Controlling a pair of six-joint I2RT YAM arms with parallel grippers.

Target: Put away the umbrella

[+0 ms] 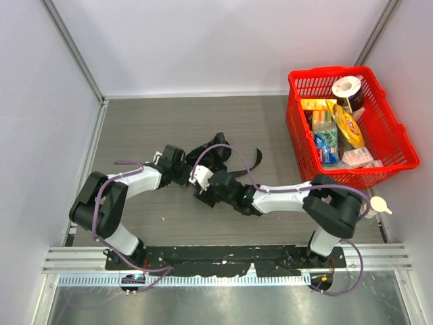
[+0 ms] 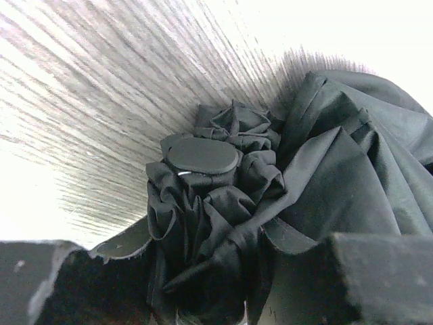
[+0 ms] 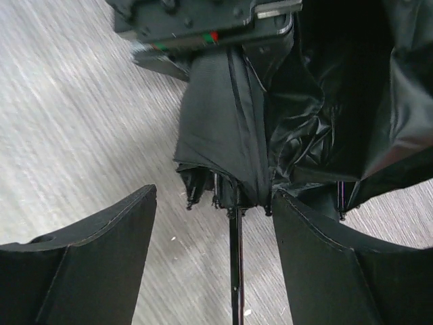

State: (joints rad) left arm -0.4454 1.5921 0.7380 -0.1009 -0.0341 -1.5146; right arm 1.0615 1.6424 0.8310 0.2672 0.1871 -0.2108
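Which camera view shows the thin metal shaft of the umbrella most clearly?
The right wrist view: the shaft runs bare below the canopy. The left wrist view shows only bunched canopy; from the top it cannot be seen.

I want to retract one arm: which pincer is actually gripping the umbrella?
The left pincer: its jaws clamp the umbrella by its bunched canopy. The right pincer stands open, its fingers astride the bare shaft without pinching it.
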